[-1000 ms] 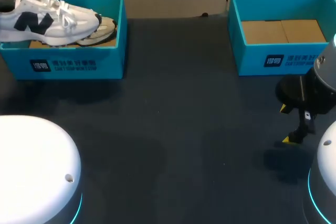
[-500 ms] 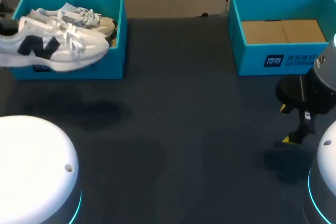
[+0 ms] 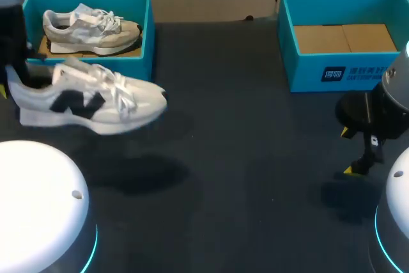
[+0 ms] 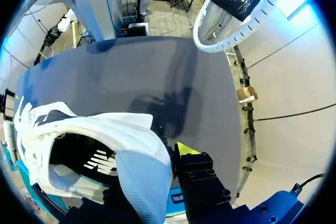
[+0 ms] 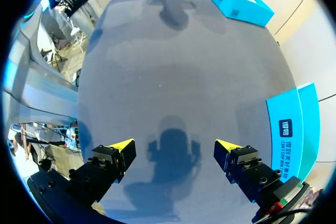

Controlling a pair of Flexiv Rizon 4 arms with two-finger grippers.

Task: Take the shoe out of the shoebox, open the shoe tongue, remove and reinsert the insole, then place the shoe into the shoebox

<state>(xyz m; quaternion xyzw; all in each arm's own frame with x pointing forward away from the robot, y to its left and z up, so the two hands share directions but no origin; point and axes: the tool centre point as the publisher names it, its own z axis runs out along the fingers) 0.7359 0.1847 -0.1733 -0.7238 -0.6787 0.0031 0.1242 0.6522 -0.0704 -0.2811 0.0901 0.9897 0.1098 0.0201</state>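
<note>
over the table [image 3: 255,158], left end effector [image 4: 164,153] seemingly holds heel of shoe [image 3: 89,100].

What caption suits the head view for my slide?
Left gripper holds a white sneaker aloft outside the left shoebox, a second sneaker inside it; right gripper hangs open.

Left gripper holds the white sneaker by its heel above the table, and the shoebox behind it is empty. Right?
Not empty: the head view shows a second sneaker lying in that shoebox. The left gripper does hold the white sneaker by its heel above the table.
</note>
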